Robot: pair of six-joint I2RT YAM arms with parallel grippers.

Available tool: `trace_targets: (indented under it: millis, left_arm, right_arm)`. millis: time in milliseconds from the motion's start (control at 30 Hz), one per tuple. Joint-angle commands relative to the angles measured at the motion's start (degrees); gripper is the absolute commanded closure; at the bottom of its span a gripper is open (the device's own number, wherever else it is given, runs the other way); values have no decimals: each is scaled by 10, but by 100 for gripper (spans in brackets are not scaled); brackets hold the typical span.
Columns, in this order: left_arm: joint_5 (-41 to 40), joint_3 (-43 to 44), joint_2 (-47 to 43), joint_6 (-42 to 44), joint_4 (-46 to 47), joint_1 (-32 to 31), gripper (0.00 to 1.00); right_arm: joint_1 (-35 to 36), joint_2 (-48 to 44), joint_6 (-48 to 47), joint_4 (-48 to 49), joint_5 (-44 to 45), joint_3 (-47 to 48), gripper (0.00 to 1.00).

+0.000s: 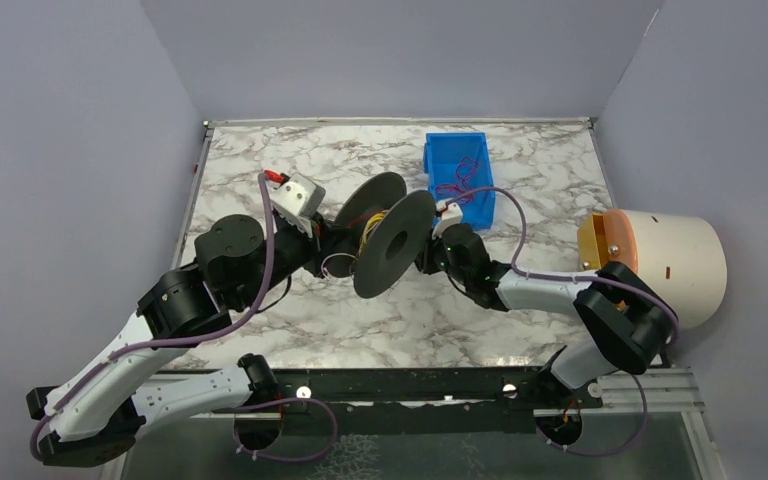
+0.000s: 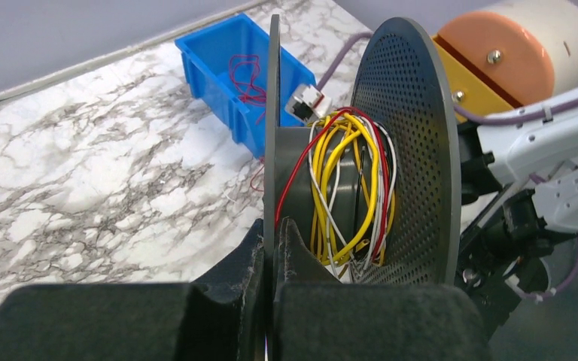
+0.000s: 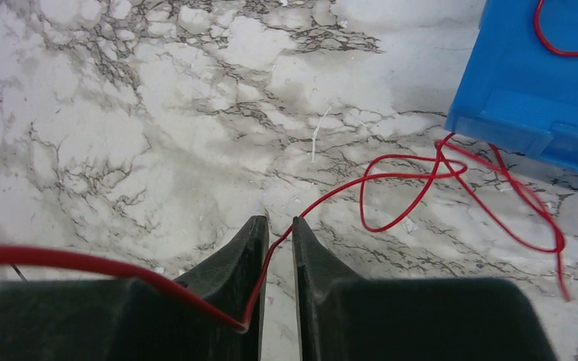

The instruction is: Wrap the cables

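A dark grey spool point(image 1: 390, 240) hangs above the table with yellow, white and red cables point(image 2: 346, 180) wound on its core. My left gripper point(image 2: 273, 226) is shut on the spool's thin left flange point(image 2: 271, 113). One red cable point(image 3: 414, 174) trails in loops from the blue bin point(image 3: 512, 98) across the marble and passes between the fingers of my right gripper point(image 3: 278, 222). Its jaws stand a narrow gap apart, with the cable lying against the left finger point(image 3: 244, 248). The right gripper point(image 1: 438, 240) sits just right of the spool. More red cables point(image 2: 244, 75) lie in the bin.
The blue bin point(image 1: 430, 165) stands at the back, just right of centre. A white cylinder with an orange face point(image 1: 660, 260) stands at the right edge, close to my right arm. A short white scrap point(image 3: 316, 135) lies on the marble.
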Motion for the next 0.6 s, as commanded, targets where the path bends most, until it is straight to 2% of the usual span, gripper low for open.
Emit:
trace_targets:
  millis: [0, 267, 567]
  left_arm:
    - [-65, 31, -10, -28, 87, 1, 100]
    - [-121, 38, 12, -38, 118, 1, 100]
    - [-168, 42, 46, -41, 139, 1, 100]
  right_arm:
    - [-3, 19, -4, 33, -29, -13, 80]
    - [-3, -6, -18, 55, -76, -52, 95]
    - [-3, -84, -4, 76, -125, -126, 99]
